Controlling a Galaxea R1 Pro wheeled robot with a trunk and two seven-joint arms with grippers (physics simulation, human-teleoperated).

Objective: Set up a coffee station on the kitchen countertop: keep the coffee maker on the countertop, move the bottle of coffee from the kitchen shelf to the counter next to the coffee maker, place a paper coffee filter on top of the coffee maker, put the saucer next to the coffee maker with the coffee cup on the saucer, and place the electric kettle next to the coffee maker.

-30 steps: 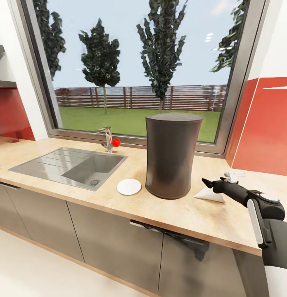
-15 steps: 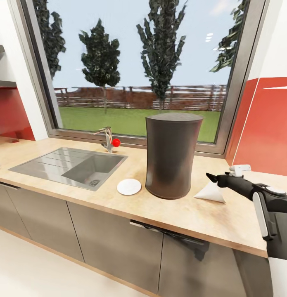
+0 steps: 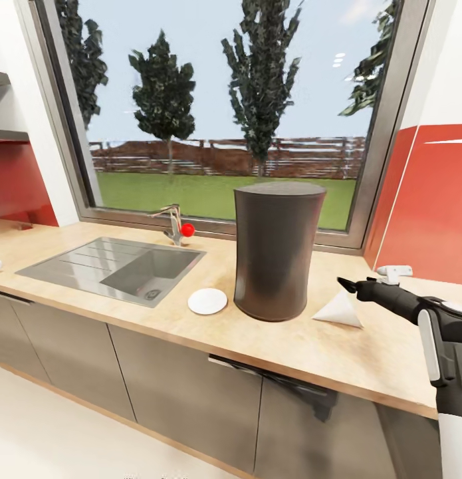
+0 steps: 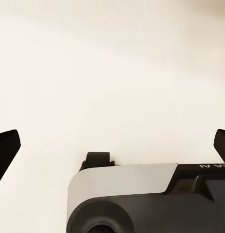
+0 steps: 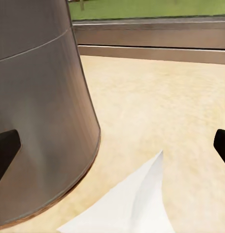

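The long light tan wood-grain countertop [image 3: 304, 346] carries a tall dark grey cylindrical machine [image 3: 276, 249], a small flat round white plate [image 3: 207, 301] at its 9 o'clock and a white paper cone [image 3: 338, 311] at its 3 o'clock.

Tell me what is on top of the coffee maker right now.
Nothing shows on the coffee maker: its flat top looks bare. The paper coffee filter lies on the kitchen countertop beside it, near the open right gripper. Its rear side is hidden.
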